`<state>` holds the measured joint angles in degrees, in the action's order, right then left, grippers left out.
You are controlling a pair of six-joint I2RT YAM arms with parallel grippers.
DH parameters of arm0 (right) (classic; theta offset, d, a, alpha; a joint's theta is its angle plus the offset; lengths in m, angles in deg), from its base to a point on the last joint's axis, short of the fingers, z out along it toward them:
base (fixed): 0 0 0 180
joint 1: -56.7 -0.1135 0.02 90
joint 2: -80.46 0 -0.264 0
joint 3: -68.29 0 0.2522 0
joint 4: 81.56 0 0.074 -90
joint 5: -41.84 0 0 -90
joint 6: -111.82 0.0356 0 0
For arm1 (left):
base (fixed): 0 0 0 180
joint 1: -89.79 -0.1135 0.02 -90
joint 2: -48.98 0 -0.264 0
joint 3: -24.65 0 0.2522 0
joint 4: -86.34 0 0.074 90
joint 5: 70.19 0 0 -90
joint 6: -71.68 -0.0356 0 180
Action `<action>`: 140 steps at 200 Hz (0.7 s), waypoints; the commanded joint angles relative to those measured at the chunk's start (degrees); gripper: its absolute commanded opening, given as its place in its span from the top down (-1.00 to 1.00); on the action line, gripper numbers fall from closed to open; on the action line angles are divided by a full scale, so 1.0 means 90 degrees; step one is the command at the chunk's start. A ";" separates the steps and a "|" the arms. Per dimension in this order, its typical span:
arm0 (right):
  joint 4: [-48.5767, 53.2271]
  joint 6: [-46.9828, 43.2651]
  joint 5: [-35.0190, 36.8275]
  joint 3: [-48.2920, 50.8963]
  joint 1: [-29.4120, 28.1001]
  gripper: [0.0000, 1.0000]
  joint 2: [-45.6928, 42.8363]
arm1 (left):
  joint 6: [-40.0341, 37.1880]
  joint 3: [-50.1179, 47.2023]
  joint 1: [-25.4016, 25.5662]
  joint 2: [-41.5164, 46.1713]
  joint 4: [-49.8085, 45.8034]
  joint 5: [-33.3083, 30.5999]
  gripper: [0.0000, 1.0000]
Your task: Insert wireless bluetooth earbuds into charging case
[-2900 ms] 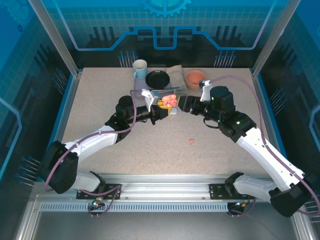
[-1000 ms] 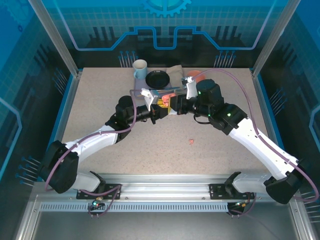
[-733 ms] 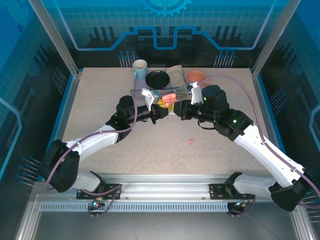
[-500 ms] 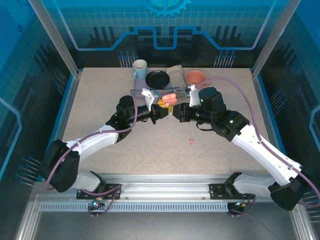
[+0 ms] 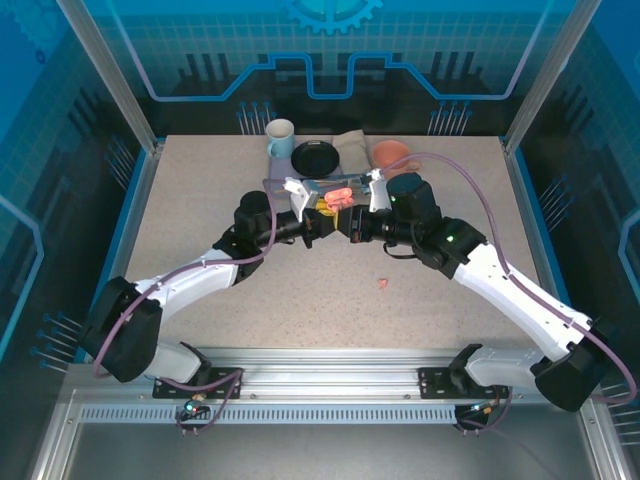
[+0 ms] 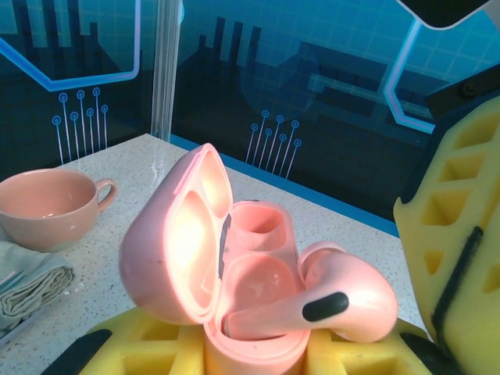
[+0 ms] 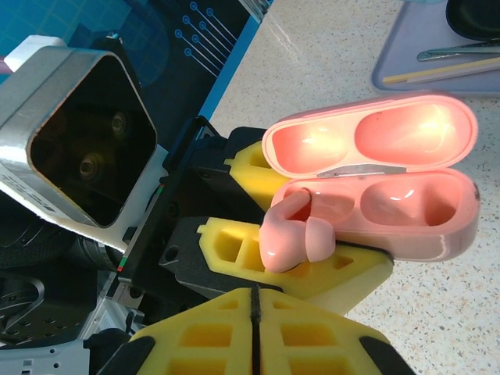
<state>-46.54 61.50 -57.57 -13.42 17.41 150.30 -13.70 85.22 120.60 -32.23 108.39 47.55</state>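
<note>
L arm is parked mid-table, and the left gripper [image 5: 325, 212] is clamped on the pink charging case [image 7: 406, 226], its yellow pads on both sides of the body. The lid [image 7: 367, 133] is flipped open and both wells are showing.

What's changed: about 3 s back the R arm sat well off to the case's right. It then swung in over the case and has now dropped to just beside it, on the right. The right gripper [image 7: 254, 312] has been closing over the last sec, and its two yellow fingers are now pressed together w/ nothing between them.

A salmon-pink earbud [image 7: 291, 238] lies across the case's front edge at one well. Its stem points inward but the bulb end rides up over the rim, so it's not seated.

My read: the bud has been let go at the case, and those shut fingers look set to nudge it down. That's a guess, tho. Tilted as it is, a push off-axis could pop it out over the rim.

A second earbud [image 5: 382, 283], also pink, sits loose on the table [image 5: 220, 190], well apart from the case on the arm-base side. A pink cup [image 6: 47, 207] stands beyond the case.
</note>
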 commanded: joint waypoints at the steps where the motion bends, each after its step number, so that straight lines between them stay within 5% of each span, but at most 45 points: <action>1: -0.0187 -0.0013 0.0048 -0.0312 -0.0060 0.83 0.0136 | 0.0140 0.0144 0.0018 -0.0029 0.0196 0.0063 1.00; 140: -0.0256 -0.0151 -0.0057 -0.0628 0.0392 0.90 0.0223 | 0.0170 0.0073 0.0015 -0.0010 0.0252 0.0121 1.00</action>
<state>-47.92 61.15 -57.46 -18.20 20.31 154.15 -12.26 85.22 120.44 -32.43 108.52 47.60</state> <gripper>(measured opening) 0.058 0.243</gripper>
